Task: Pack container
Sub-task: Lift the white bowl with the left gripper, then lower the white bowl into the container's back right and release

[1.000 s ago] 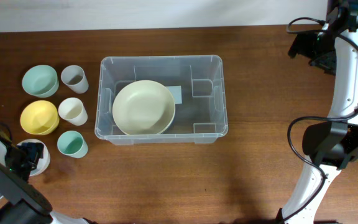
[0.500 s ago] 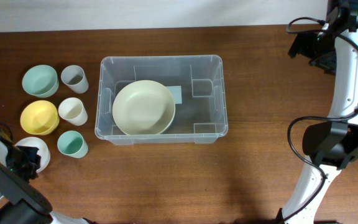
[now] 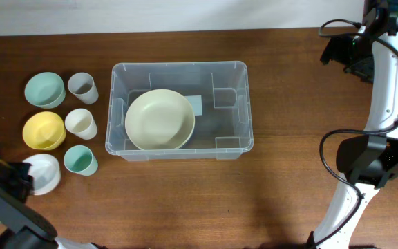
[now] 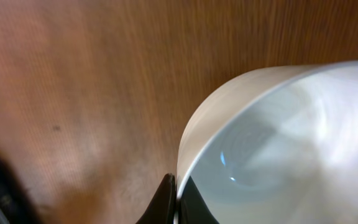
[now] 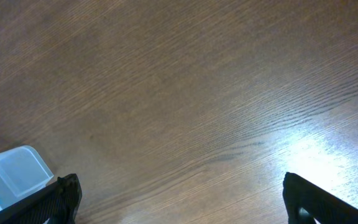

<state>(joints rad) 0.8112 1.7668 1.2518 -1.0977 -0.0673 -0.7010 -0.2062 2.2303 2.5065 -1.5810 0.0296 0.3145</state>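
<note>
The container point(image 3: 178, 66), a large clear plastic bin, stands mid-table with a cream bowl point(image 3: 159, 119) lying inside it. At the front left, my left gripper point(image 3: 21, 178) is shut on the left rim of a white bowl point(image 3: 42, 173). In the left wrist view its two dark fingertips point(image 4: 176, 186) pinch the thin white wall, one finger inside and one outside the white bowl point(image 4: 278, 143). My right gripper point(image 3: 340, 55) hangs open at the far right back. In the right wrist view the right gripper point(image 5: 179, 193) holds nothing above bare wood, with a corner of the container point(image 5: 14, 171) at lower left.
Left of the bin stand a mint bowl point(image 3: 44, 89), a yellow bowl point(image 3: 43, 130), a grey cup point(image 3: 82, 87), a cream cup point(image 3: 80, 123) and a teal cup point(image 3: 79, 160). The teal cup is close to the white bowl's right side.
The left gripper went from wide open over the white bowl to shut on its left rim, sliding a little leftward. The right arm has not moved.
</note>
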